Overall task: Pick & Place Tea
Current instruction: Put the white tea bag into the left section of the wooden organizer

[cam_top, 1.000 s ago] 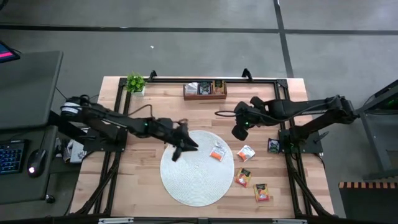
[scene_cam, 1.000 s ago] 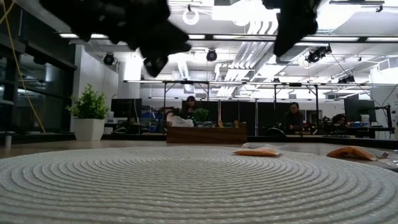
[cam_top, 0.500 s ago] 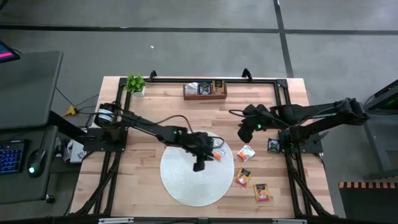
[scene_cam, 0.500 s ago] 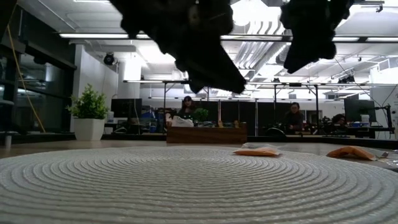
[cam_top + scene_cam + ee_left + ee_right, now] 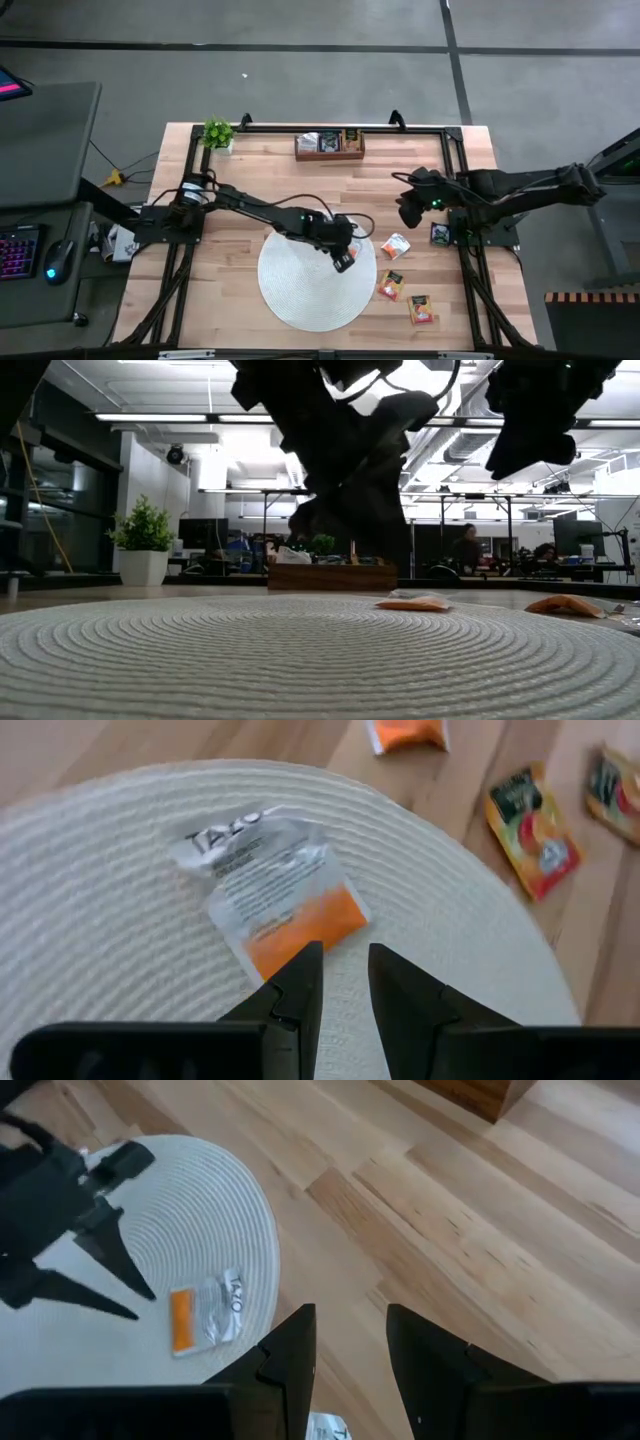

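A white-and-orange tea sachet [image 5: 280, 900] lies flat on the right part of the round white woven mat [image 5: 300, 295]. My left gripper [image 5: 343, 960] slants down over the mat, open by a narrow gap. Its tips stand just short of the sachet's orange end, with nothing between them. In the low view it [image 5: 385, 550] hangs a little above the mat. My right gripper [image 5: 407, 213] is open and holds nothing, raised over bare wood near the table's right side. The right wrist view shows the same sachet [image 5: 205, 1315] and my left gripper [image 5: 100, 1255].
Right of the mat lie another white-and-orange sachet [image 5: 396, 245], two red-orange ones [image 5: 390, 285] [image 5: 421, 308] and a black one [image 5: 440, 233]. A brown wooden tray [image 5: 329, 143] holding sachets stands at the far edge. A small potted plant [image 5: 217, 133] stands at the far left.
My left gripper has travelled from the mat's left part toward the table's right, across the mat, sinking and tipping further down until it is beside the white-and-orange sachet. My right gripper has drawn back toward the table's right edge and come down a little. The sachets have stayed put.
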Available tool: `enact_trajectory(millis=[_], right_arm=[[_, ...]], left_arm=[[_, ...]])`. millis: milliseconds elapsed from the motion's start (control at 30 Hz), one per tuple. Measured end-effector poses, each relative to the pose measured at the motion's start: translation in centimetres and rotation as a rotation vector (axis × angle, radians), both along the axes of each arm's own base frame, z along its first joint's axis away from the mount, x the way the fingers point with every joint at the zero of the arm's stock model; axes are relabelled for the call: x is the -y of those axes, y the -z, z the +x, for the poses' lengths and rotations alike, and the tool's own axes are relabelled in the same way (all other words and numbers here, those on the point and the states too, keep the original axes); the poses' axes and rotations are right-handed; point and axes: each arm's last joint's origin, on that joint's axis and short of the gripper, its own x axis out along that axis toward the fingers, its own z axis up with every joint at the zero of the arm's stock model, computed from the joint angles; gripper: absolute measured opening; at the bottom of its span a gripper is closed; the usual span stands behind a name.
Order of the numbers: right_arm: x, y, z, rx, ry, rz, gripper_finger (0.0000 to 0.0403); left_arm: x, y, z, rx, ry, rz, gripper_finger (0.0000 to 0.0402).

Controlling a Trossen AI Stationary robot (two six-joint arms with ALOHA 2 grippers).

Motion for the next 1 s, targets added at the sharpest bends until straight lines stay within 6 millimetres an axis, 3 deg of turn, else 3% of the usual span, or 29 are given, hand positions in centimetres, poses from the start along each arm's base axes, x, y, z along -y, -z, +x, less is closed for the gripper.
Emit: enact_trajectory(millis=[133, 367, 533, 1000], right_arm=[[0.0, 0.0, -0.5, 0.012, 0.004, -0.005, 0.0121], [0.2, -0.1, -0.5, 0.014, 0.012, -0.052, 0.0121], [0.2, -0.1, -0.5, 0.010, 0.007, -0.069, 0.0121], [0.0, 0.0, -0.4, 0.008, -0.038, -0.046, 0.0121]], left_arm=[[-0.2, 0.2, -0.3, -0.037, -0.122, -0.018, 0.0083], [-0.2, 0.1, -0.1, -0.013, -0.162, -0.041, 0.0083], [-0.1, 2.6, 0.2, -0.071, -0.197, -0.067, 0.0083], [0.3, 3.6, 1.8, -0.088, -0.191, -0.113, 0.0083]])
